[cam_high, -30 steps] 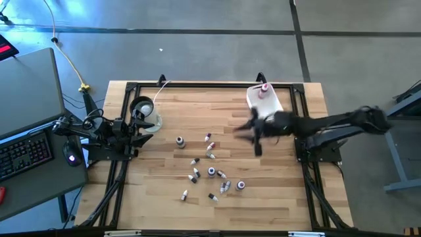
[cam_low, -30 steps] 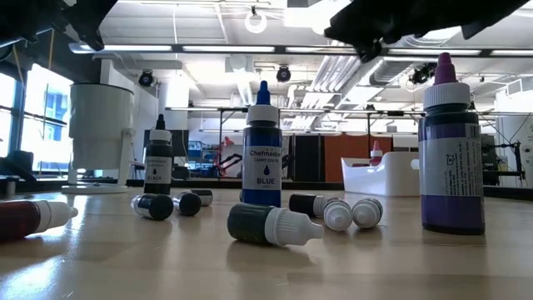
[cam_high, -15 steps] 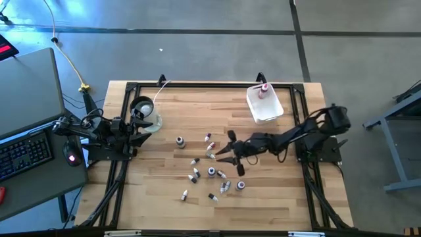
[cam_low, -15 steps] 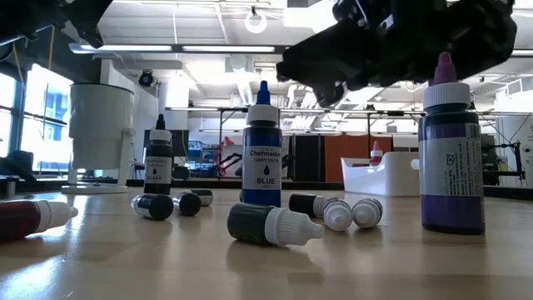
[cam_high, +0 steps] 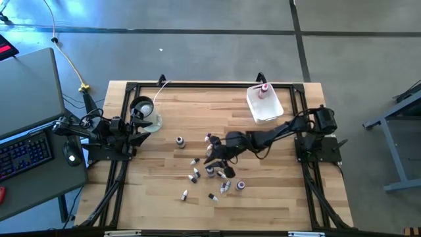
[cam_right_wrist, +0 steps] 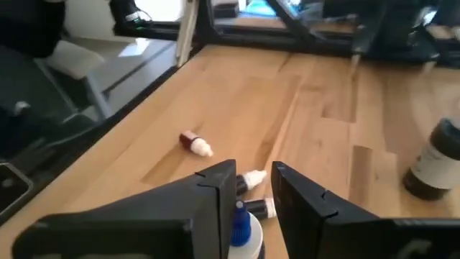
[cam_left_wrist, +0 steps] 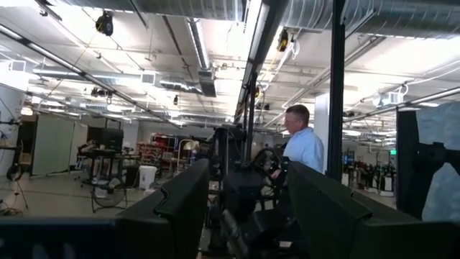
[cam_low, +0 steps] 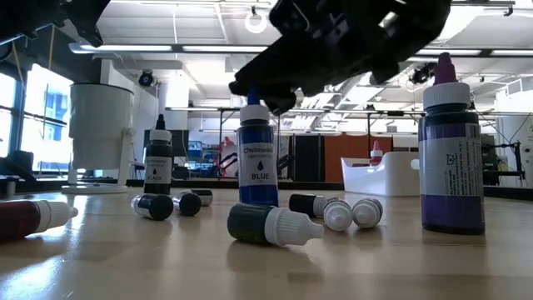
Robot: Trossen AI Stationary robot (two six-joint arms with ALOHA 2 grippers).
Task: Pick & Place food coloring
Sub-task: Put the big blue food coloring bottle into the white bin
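Observation:
Food coloring bottles lie and stand scattered at the table's middle [cam_high: 195,175]. In the low view a blue-labelled bottle [cam_low: 256,162] stands upright on its base, with a black one [cam_low: 158,162] and a purple one [cam_low: 451,154] beside it and droppers [cam_low: 271,225] lying on their sides. My right gripper [cam_high: 214,161] [cam_low: 271,98] is open and hangs over the blue bottle. Its fingers stand on either side of the blue tip [cam_right_wrist: 241,224]. My left gripper [cam_high: 139,129] [cam_left_wrist: 248,173] waits open at the left edge. My right gripper [cam_right_wrist: 254,170] comes from above at the blue bottle's tip, with one finger on each side of it. I cannot tell whether a finger touches the tip. The bottle stands upright on the table.
A white tub [cam_high: 264,104] [cam_low: 391,175] holding a pink-topped bottle sits at the far right. A white lamp-like device with a cord stands far left. More droppers [cam_right_wrist: 195,144] lie beyond the fingers. A person shows in the room behind, in the left wrist view.
My right gripper has swung from beside the white tub toward the table's left and near side. It has come down over the cluster of bottles and now hangs over the blue bottle's tip.

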